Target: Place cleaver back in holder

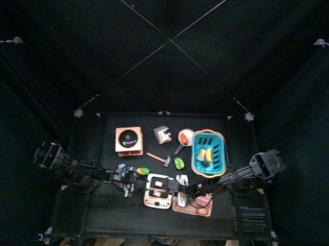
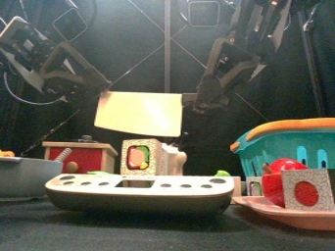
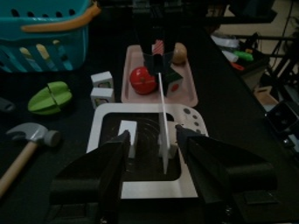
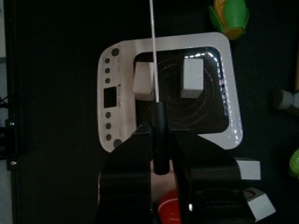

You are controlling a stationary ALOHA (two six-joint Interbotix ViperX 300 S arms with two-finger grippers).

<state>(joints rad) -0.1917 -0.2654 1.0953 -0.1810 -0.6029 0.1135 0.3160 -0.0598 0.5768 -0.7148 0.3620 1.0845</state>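
The cleaver (image 2: 137, 113), a toy with a broad cream rectangular blade and a dark handle, hangs in the air above the front of the table, blade edge pointing down. The right gripper (image 4: 156, 164) has its jaws clamped on the handle. The cleaver is lifted but not yet delivered: the holder (image 1: 164, 133), a small grey-white boxy block with a dark notch, stands apart from it, further back on the table and empty as far as the top view shows. What remains, I judge, is carrying the blade back, lining it up with the notch and lowering it in.

Directly under the blade lies a white toy cooktop with a dark middle (image 4: 222, 79). The left gripper (image 3: 149, 166) hovers over that cooktop, jaws spread wide and holding nothing. An orange square box (image 1: 129, 140) sits just beside the holder and a blue plastic basket with an orange rim (image 1: 210, 154) on its other side, crowding the approach.
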